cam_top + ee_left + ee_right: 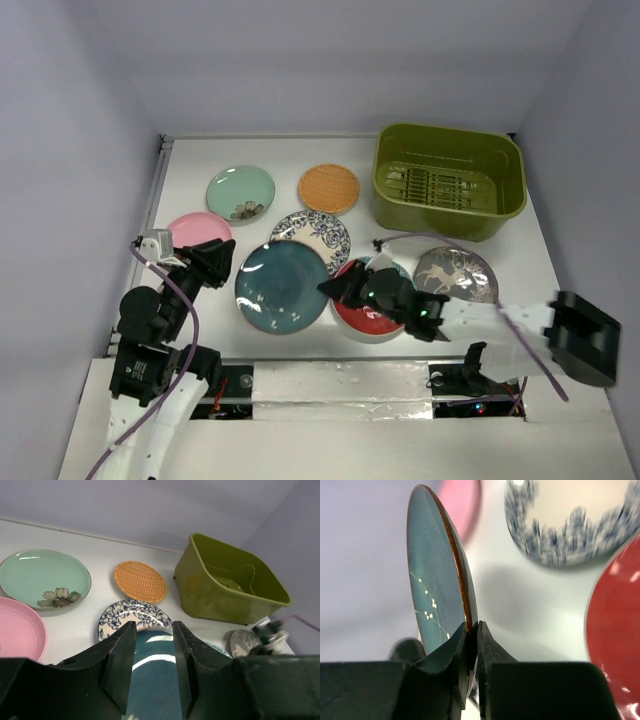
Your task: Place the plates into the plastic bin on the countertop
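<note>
My right gripper [328, 288] is shut on the right rim of the dark teal plate [282, 285], seen edge-on in the right wrist view [432, 585]. My left gripper [222, 252] is open and empty, held high by the pink plate, to the left of the teal plate [152, 680]. On the white countertop [190, 170] lie the mint green plate [241, 194], orange woven plate [329, 188], pink plate [192, 229], blue-rimmed white plate [313, 233], red-and-teal plate [368, 312] and silver deer plate [457, 272]. The olive-green bin [448, 179] stands at the back right, with nothing in it.
A purple cable [420, 237] loops over the deer plate from the right arm [470, 318]. Pale walls enclose the countertop on the left, back and right. The counter's front edge runs just before the arm bases.
</note>
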